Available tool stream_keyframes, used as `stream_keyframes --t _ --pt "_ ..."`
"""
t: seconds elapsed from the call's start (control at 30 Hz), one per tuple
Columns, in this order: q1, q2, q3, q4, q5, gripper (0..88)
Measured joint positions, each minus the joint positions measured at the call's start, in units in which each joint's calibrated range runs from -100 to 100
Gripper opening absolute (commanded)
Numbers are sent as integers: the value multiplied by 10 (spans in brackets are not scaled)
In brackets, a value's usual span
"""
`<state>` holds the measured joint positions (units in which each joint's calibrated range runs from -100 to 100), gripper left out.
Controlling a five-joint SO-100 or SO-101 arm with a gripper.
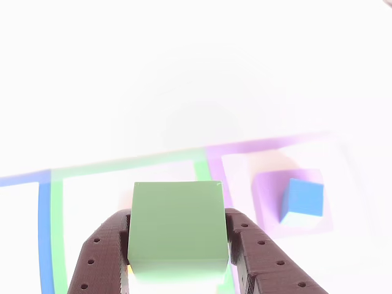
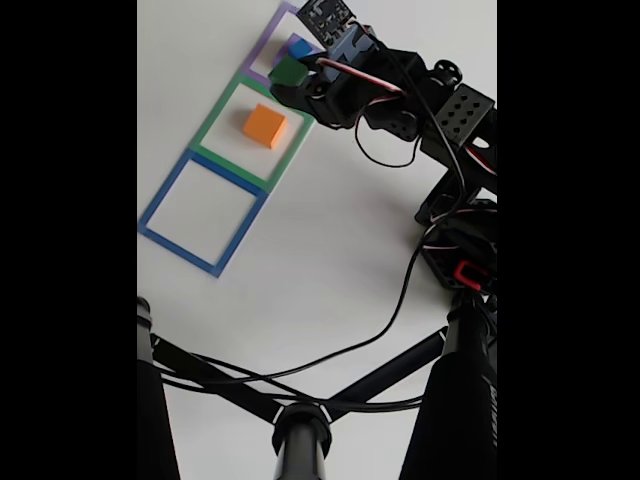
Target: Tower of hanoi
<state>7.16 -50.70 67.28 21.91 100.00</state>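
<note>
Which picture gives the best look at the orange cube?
The fixed view: the orange cube sits in plain sight inside the green square outline. In the other view, the green cube held in the gripper fills the foreground and no orange cube can be made out.

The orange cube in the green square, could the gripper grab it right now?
Probably not: the gripper is shut on the matte green cube. The plain orange cube sits uncovered nearby.

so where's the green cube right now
The green cube is held between the gripper's fingers; in the fixed view it sits near the top, between the orange cube and blue cube.
</note>
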Motion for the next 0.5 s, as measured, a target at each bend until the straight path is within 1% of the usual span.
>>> stream_keyframes --t 0.2,0.5 --pt "-27 78 93 -197 0 94" --pt "-48 252 123 -448 0 94"
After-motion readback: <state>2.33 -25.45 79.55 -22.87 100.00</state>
